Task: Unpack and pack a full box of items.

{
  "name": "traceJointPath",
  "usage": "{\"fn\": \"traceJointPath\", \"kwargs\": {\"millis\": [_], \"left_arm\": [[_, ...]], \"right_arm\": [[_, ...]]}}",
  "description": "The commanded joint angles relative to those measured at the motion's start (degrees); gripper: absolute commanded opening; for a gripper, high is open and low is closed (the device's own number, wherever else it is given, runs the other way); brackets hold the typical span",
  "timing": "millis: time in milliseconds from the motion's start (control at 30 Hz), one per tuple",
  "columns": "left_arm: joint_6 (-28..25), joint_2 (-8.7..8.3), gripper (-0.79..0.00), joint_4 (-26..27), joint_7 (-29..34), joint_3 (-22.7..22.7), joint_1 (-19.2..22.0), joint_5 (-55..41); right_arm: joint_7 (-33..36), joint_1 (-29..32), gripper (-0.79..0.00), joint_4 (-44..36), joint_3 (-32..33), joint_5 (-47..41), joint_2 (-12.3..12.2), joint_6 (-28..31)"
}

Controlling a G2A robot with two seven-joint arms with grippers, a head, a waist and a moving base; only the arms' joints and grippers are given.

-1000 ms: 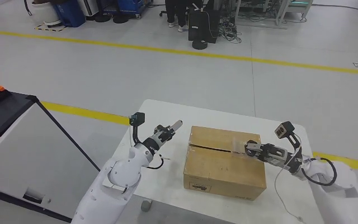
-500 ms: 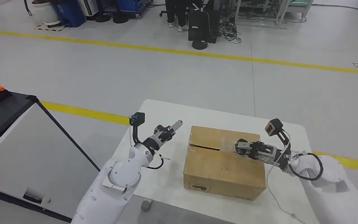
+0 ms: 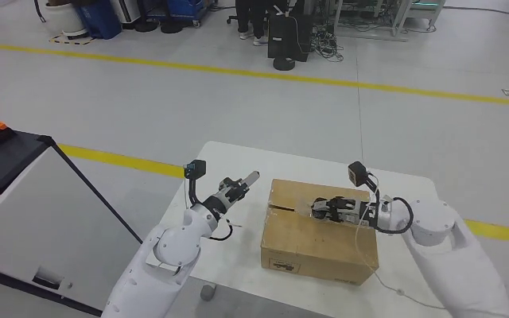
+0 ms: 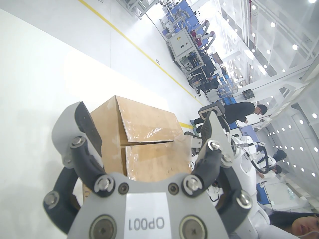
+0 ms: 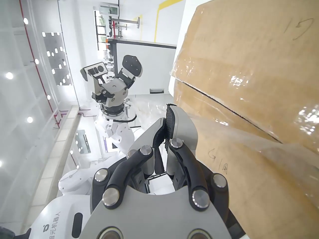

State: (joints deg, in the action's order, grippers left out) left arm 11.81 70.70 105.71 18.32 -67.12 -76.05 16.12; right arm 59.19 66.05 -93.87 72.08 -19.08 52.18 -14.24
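The right gripper (image 3: 316,209), fingers pressed together on a raised strip of clear tape (image 5: 224,128), sits low over the top seam of the closed cardboard box (image 3: 318,242) in the middle of the white table (image 3: 231,159), its arm stretched in level from the right, while the left gripper (image 3: 252,177), jaws spread, hangs just left of the box, pointing towards it.

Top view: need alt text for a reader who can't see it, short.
A closed cardboard box sits on a white table, with the right gripper over its top seam, shut on a strip of clear tape. The left gripper hangs open beside the box, apart from it.
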Motion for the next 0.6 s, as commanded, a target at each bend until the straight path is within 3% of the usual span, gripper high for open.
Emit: {"fn": "traceJointPath", "kwargs": {"millis": [0,567], "left_arm": [[0.0,0.00,0.000,0.0,0.0,0.0,0.0,0.0],[0.0,0.00,0.000,0.0,0.0,0.0,0.0,0.0]], "right_arm": [[-0.1,-1.1,-0.785,0.0,-1.3,0.7,0.2,-0.7],[-0.4,-11.5,-0.785,4.4,-12.8,5.6,2.8,-5.0]]}}
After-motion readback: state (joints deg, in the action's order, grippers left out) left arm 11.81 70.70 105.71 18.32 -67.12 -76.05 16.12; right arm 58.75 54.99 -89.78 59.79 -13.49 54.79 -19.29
